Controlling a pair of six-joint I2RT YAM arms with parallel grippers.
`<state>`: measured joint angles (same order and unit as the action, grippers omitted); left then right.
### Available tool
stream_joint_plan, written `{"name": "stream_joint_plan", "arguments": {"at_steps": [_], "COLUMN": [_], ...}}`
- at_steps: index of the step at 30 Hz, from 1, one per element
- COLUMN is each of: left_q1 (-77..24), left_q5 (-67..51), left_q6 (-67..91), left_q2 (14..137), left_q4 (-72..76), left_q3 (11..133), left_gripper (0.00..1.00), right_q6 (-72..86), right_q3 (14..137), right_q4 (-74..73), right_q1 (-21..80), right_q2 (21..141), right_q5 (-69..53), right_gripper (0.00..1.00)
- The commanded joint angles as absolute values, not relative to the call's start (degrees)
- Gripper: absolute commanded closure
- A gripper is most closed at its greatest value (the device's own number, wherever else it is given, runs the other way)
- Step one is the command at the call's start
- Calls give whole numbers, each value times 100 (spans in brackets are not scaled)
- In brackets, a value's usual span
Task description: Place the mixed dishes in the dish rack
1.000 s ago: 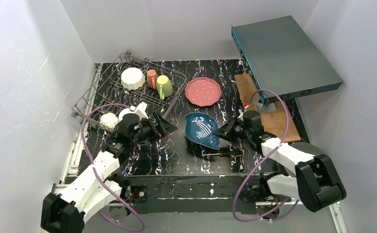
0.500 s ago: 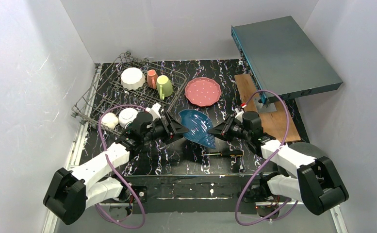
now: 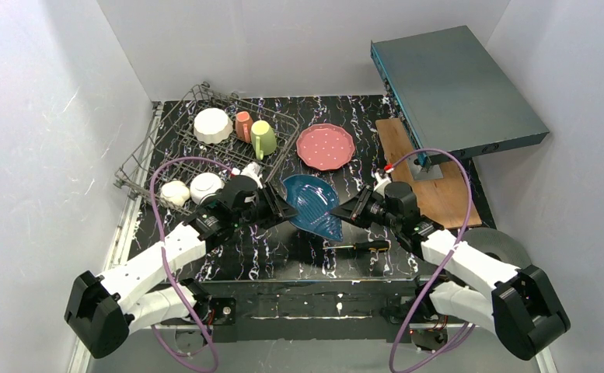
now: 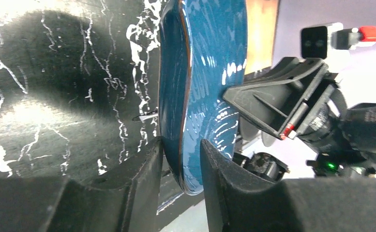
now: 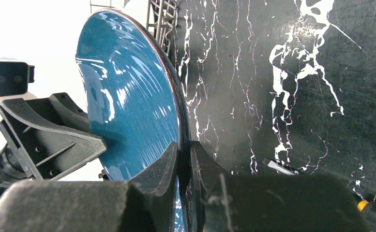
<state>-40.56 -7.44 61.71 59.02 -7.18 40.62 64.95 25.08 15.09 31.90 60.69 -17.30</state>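
Note:
The blue leaf-shaped ribbed plate [image 3: 314,203] hangs tilted above the table's middle, held from both sides. My right gripper [image 3: 343,211] is shut on its right rim, the fingers pinching the edge [image 5: 184,154]. My left gripper [image 3: 287,208] is closed over the opposite rim [image 4: 182,154], one finger on the plate's back and one on its blue face [image 4: 210,63]. The dish rack [image 3: 176,132] stands at the back left with a white bowl [image 3: 212,124], a small salmon cup [image 3: 243,125] and a yellow-green mug [image 3: 263,138]. The pink dotted plate [image 3: 325,146] lies flat beside the rack.
A floral cream bowl [image 3: 175,192] and a pale cup [image 3: 204,186] sit at the rack's near end, behind my left arm. A screwdriver [image 3: 361,245] lies under the plate. The teal-grey box [image 3: 454,85] leans at the back right over a wooden board [image 3: 438,194].
My right gripper lifted the blue plate and carried it left. My left gripper swung right to meet it and closed its jaws over the plate's left rim.

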Motion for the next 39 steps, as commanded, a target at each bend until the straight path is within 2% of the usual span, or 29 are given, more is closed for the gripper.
{"name": "stream_joint_plan", "arguments": {"at_steps": [1, 9, 18, 20, 26, 29, 35, 39], "left_q1": [-4303, -4694, -4775, -4778, -4775, -4779, -4735, -4537], "left_q5": [143, 1024, 1684, 1740, 2076, 2499, 3440, 4144], "left_q6": [5818, 5518, 5209, 5001, 4202, 3714, 2192, 992], "left_q2": [5974, 6445, 6494, 6439, 6322, 6312, 6423, 6646], "left_q4": [-1457, -2438, -2898, -2954, -3434, -3860, -4314, -4347], "left_q3": [4608, 5378, 5785, 5891, 6393, 6774, 7576, 8083], "left_gripper": [70, 99, 100, 100, 100, 100, 100, 100], "right_q6": [6329, 5757, 5217, 5076, 4542, 4232, 3631, 3304], "right_q3": [3005, 3196, 3450, 3513, 3774, 4058, 4080, 3994], "right_q4": [1794, 1296, 1164, 1112, 780, 316, 18, -190], "right_q1": [3367, 4119, 4664, 4667, 4668, 4667, 4667, 4667], "right_q2": [5730, 5373, 5477, 5497, 5492, 5517, 5121, 5004], "right_q5": [-1327, -154, 537, 536, 620, 798, 1029, 1044], "right_gripper": [99, 99, 99, 89, 46, 34, 19, 15]}}
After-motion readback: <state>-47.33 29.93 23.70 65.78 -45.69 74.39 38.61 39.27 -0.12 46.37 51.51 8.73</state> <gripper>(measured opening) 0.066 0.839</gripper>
